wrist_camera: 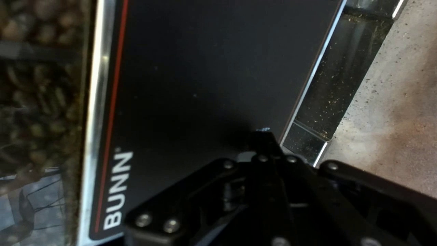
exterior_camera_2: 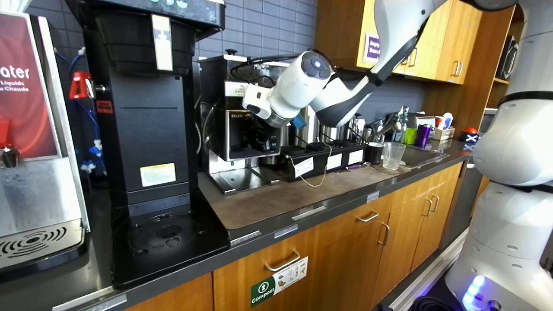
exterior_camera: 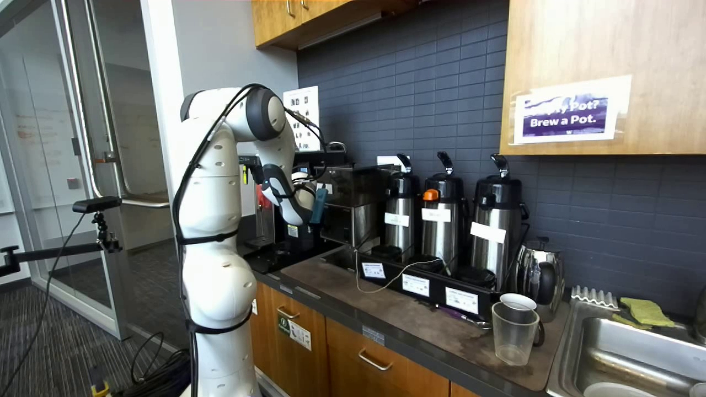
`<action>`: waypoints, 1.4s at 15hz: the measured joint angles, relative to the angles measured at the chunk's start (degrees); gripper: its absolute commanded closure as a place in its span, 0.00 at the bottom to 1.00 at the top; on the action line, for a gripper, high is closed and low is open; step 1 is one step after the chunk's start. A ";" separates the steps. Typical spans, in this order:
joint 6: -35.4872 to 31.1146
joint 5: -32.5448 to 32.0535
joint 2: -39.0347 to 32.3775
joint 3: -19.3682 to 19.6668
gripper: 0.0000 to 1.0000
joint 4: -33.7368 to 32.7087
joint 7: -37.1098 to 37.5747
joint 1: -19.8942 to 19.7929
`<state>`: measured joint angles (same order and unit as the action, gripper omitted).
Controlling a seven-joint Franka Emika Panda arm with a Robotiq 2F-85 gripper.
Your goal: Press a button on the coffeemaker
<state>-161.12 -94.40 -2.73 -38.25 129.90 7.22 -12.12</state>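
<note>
The coffeemaker, a boxy black and silver BUNN machine (exterior_camera_2: 236,144) with clear bean hoppers on top, stands on the counter beside the pump pots. It also shows in an exterior view (exterior_camera: 364,220), partly behind my arm. In the wrist view its black front panel (wrist_camera: 205,75) fills the middle, with the white BUNN lettering at lower left. My gripper (wrist_camera: 261,138) is shut and empty, its fingertips at the panel's lower right edge. A small pale mark (wrist_camera: 263,129) shows just past the tips; any button there is hidden. I cannot tell whether the tips touch the panel.
A taller black brewer (exterior_camera_2: 147,142) and a red-fronted dispenser (exterior_camera_2: 28,99) stand along the same counter. Several pump pots (exterior_camera: 438,226) stand behind a black labelled tray (exterior_camera: 430,286). A clear pitcher (exterior_camera: 513,336) stands near the sink (exterior_camera: 634,342).
</note>
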 measured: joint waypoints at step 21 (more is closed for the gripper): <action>0.02 14.75 0.70 10.90 1.00 2.14 -6.36 13.03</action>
<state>-161.10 -79.65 -2.03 -27.36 132.05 0.86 0.91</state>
